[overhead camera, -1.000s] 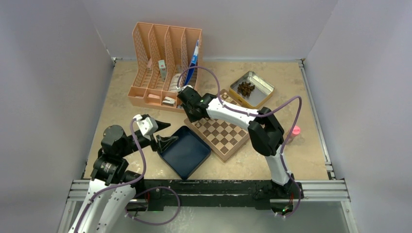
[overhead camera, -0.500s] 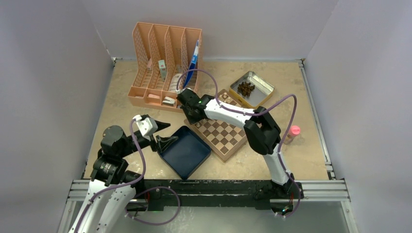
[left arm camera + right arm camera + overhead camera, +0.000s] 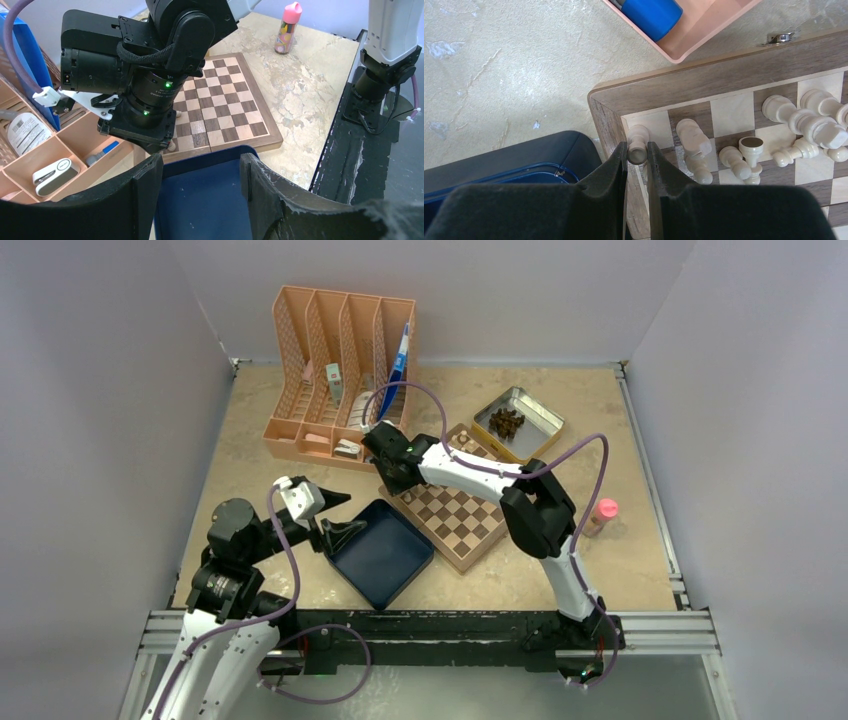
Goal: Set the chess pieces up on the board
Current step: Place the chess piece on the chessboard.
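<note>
From above, we see the board (image 3: 462, 520) spreading right of our right claw (image 3: 385, 478). The blue tray (image 3: 385, 560) lies just right of our left claw (image 3: 338, 515).

Left wrist: this claw stands half open and empty, tray below.

Right wrist: claw pinched on a pale chess piece (image 3: 638, 142) at the corner square, with other pieces (image 3: 744, 150) to its right.

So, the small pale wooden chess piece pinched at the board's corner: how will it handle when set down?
Probably stiff and light: the small pale wooden chess piece looks like solid turned wood. Likely tippy, since several neighbouring pieces lie on their sides on the checked wooden chessboard. Being round, it may roll if the right end effector releases it tilted.
</note>
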`<state>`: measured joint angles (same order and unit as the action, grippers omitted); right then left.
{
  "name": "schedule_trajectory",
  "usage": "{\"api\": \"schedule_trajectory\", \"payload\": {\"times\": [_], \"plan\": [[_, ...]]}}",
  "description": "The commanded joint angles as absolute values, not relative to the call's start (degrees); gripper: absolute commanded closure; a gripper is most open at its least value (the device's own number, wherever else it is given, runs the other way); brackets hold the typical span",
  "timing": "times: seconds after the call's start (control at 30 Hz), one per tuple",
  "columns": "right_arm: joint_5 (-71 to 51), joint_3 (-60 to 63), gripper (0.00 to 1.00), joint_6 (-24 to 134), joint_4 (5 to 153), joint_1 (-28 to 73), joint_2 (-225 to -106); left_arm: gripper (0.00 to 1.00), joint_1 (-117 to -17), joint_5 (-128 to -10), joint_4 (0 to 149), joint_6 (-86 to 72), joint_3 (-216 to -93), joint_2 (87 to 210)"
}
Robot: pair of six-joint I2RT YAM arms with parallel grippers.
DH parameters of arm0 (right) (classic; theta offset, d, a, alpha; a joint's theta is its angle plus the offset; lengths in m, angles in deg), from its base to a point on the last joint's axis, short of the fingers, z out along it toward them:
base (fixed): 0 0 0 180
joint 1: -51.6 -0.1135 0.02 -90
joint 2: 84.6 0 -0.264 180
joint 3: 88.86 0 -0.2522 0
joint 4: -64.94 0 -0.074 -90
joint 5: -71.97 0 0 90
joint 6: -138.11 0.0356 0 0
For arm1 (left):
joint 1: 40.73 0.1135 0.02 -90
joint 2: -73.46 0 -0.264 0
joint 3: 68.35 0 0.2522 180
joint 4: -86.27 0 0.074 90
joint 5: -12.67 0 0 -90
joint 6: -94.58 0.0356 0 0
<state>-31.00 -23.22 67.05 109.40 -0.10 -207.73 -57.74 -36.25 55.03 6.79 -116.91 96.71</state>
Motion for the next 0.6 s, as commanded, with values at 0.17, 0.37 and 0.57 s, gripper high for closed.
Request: {"api": "schedule_trajectory", "payload": {"times": [0.17, 0.37, 0.57], "plan": [[-34.1, -23.8, 0.83, 67.8, 110.9, 0.0, -206.8, 0.42, -57.8, -36.5, 56.7, 7.7, -117.4, 96.5], [-34.0, -23.7, 0.82, 67.6, 110.4, 0.2, -207.0, 0.42, -57.8, -36.3, 56.7, 7.5, -117.4, 96.7], [-34.1, -23.7, 0.77, 67.6, 110.4, 0.2, -207.1, 0.42, -57.9, -36.5, 56.6, 7.4, -117.4, 96.4]]}}
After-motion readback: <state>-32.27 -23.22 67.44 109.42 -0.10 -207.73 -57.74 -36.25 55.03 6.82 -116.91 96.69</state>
